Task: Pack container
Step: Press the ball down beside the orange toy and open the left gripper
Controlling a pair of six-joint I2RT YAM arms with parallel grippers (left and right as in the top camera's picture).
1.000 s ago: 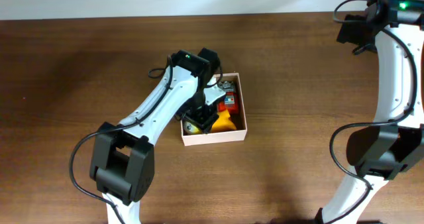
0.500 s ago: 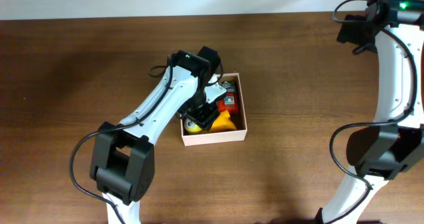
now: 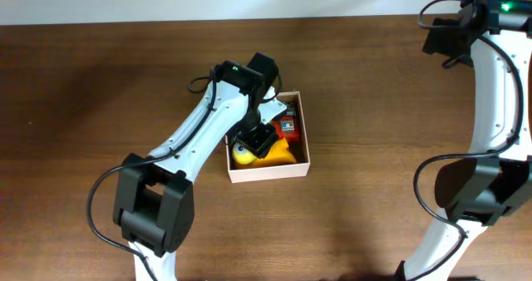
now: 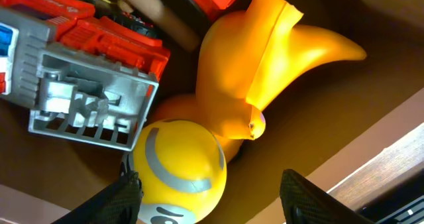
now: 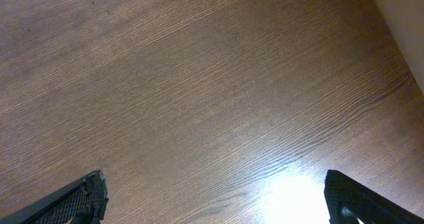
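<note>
While the left arm (image 3: 199, 131) stretches across the table (image 3: 83, 106), its tip hangs over the container (image 3: 270, 175), which lies flat on the wood. The left gripper (image 4: 211, 179) is above the container's left half with its fingers (image 4: 126, 201) spread. A yellow ball (image 4: 179, 168) with a grey stripe lies below them in the container's lower-left corner. One finger is over the ball's edge and the other stands clear of it, so nothing is pinched. Right of the ball an orange toy (image 4: 265, 71) touches it, and a red-and-grey truck (image 4: 93, 85) lies toward the container's far wall. Well to the right of the container, the right arm (image 3: 490, 106) stands apart. The right gripper (image 5: 213, 181) hovers over bare wood, its fingers wide apart and empty.
</note>
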